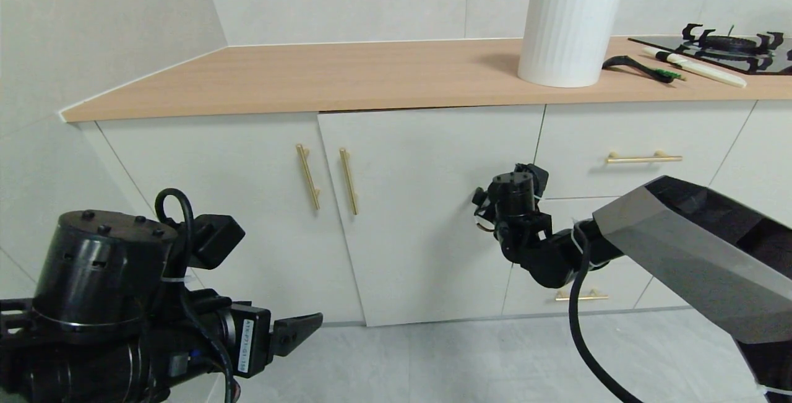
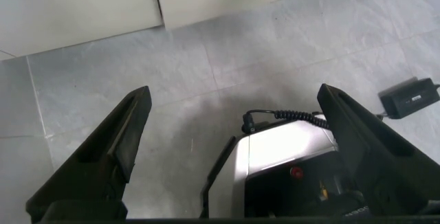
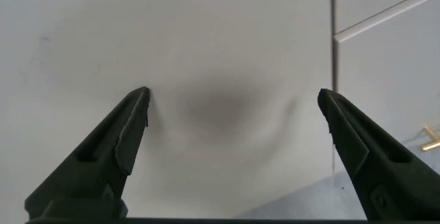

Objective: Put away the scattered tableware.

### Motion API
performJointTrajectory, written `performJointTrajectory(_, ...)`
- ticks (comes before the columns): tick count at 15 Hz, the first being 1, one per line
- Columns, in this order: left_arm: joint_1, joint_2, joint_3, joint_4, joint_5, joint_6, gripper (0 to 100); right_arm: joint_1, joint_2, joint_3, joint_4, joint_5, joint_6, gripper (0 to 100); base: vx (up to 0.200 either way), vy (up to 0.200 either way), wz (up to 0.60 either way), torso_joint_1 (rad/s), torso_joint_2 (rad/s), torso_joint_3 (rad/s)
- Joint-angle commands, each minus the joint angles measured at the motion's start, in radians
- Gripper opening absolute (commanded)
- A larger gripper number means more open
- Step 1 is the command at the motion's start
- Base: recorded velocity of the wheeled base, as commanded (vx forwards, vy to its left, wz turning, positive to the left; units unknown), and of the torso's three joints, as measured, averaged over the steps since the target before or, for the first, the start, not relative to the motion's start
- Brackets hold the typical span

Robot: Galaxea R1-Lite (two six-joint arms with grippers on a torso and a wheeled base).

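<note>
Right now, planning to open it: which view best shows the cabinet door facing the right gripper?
The head view: the whole cabinet door with its gold handle. The right wrist view gives its bare panel beyond the open right gripper; the left wrist view catches lower cabinet fronts.

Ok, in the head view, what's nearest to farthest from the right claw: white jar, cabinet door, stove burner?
1. Cabinet door, straight ahead of the right claw.
2. White jar, up on the counter.
3. Stove burner, far right of the counter.
</note>
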Motion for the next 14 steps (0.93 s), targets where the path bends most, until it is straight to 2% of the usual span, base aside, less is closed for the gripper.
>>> performJointTrajectory(1, 0.0, 0.001, 0.0, 0.0, 0.0, 0.0, 100, -0.005, 0.025, -0.03, 0.001, -0.021, -0.001, 100, 0.0, 0.0, 0.0, 0.0, 0.0, 0.0)
performJointTrajectory(5, 0.0, 0.001, 0.0, 0.0, 0.0, 0.0, 100, -0.016, 0.055, -0.084, -0.001, -0.079, -0.027, 100, 0.0, 0.0, 0.0, 0.0, 0.0, 0.0)
performJointTrajectory(8, 0.0, 0.003, 0.0, 0.0, 0.001, 0.0, 100, -0.002, 0.002, -0.023, -0.005, -0.067, -0.024, 100, 0.0, 0.0, 0.0, 0.0, 0.0, 0.0)
performJointTrajectory(9, 0.0, 0.003, 0.0, 0.0, 0.0, 0.0, 100, 0.024, -0.054, 0.054, -0.008, -0.015, -0.02, 100, 0.0, 0.0, 0.0, 0.0, 0.0, 0.0)
performJointTrajectory(11, -0.001, 0.003, 0.0, 0.0, 0.0, 0.0, 100, 0.081, -0.252, 0.324, -0.008, 0.226, -0.001, 100, 0.0, 0.0, 0.0, 0.0, 0.0, 0.0)
performJointTrajectory(12, -0.001, 0.003, 0.0, 0.0, 0.0, 0.0, 100, 0.087, -0.307, 0.396, -0.008, 0.312, -0.001, 100, 0.0, 0.0, 0.0, 0.0, 0.0, 0.0)
performJointTrajectory(13, -0.001, 0.003, 0.0, 0.0, 0.0, 0.0, 100, 0.087, -0.438, 0.54, -0.007, 0.525, -0.003, 100, 0.0, 0.0, 0.0, 0.0, 0.0, 0.0)
performJointTrajectory(14, 0.0, 0.003, 0.0, 0.0, 0.0, 0.0, 100, 0.087, -0.484, 0.586, -0.005, 0.605, -0.006, 100, 0.0, 0.0, 0.0, 0.0, 0.0, 0.0)
